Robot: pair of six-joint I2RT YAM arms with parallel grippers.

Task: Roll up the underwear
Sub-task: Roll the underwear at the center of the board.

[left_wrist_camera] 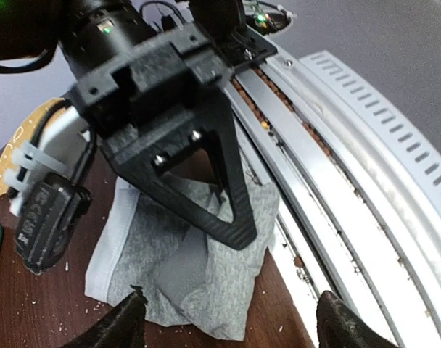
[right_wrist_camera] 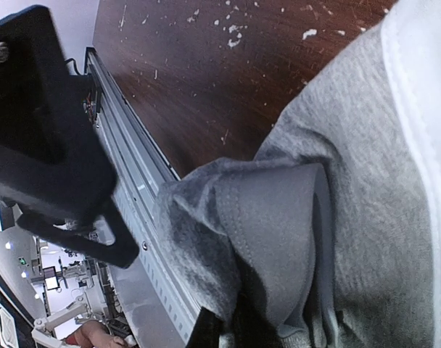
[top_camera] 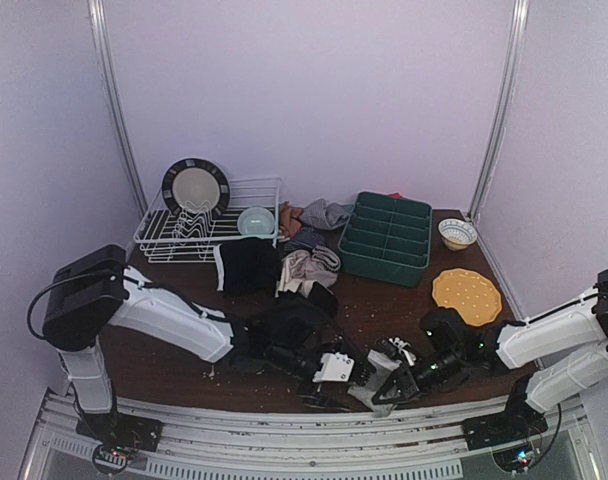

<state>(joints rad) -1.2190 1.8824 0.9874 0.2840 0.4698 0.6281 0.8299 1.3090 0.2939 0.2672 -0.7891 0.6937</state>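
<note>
light grey underwear (right_wrist_camera: 336, 217) fills my right wrist view, lying at the near edge of the table (top_camera: 384, 300) beside the rail (left_wrist_camera: 365, 145). my right gripper (left_wrist_camera: 238, 233) is closed, pinching a fold of it. my left gripper (left_wrist_camera: 231, 322) hovers over it, fingers wide apart.

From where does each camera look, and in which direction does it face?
Top external: above and behind the bases, looking down on the table; left arm and right arm show.
Left wrist: low over the table, facing the grey underwear by the rail; open left jaws below, right jaws ahead.
Right wrist: close above that garment; right jaws shut on its fold, left jaws at left.
Shared: both wrist views show the underwear and rail.
</note>
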